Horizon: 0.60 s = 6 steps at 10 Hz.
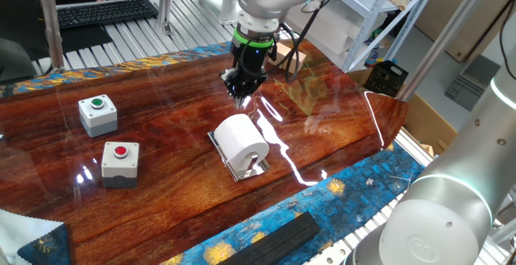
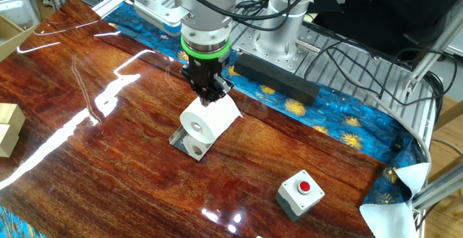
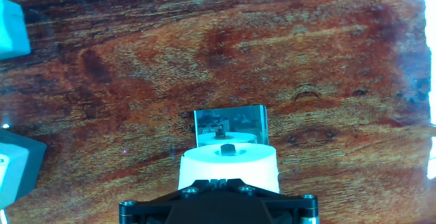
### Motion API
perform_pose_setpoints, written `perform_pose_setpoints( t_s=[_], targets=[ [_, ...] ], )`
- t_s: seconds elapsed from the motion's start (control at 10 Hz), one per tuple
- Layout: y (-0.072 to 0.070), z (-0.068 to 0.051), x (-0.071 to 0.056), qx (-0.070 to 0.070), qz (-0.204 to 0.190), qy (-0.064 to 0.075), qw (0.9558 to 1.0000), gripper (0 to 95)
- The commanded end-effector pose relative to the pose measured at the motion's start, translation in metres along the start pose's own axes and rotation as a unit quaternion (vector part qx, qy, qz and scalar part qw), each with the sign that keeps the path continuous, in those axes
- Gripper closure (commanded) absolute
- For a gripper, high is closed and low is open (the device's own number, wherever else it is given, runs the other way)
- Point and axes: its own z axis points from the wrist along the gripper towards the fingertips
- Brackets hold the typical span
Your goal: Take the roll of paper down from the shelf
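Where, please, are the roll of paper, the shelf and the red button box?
roll of paper (image 1: 240,137): one fixed view, curved side.
shelf (image 3: 229,123): hand view, mirror plate.
red button box (image 2: 301,192): other fixed view, top face.

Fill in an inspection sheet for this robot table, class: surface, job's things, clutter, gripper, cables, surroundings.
Surface: glossy wooden table, glare streaks.
Job's things: roll of paper lying on the shelf, not yet taken down.
Clutter: green button box, red button box.
Gripper: gripper just above the roll's far end; open or shut unclear.
Cables: black cables behind the table.
Surroundings: keyboard, aluminium frame.
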Motion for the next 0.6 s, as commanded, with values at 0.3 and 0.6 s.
perform_pose_setpoints(
  t_s=[0.3, 0.6],
  targets=[
    [0.0004, 0.0053, 0.0024, -0.003, 0.016, 0.005, 0.9999, 0.0],
    [-0.0016, 0.0112, 0.0093, -0.002, 0.014, 0.005, 0.9999, 0.0]
  ],
)
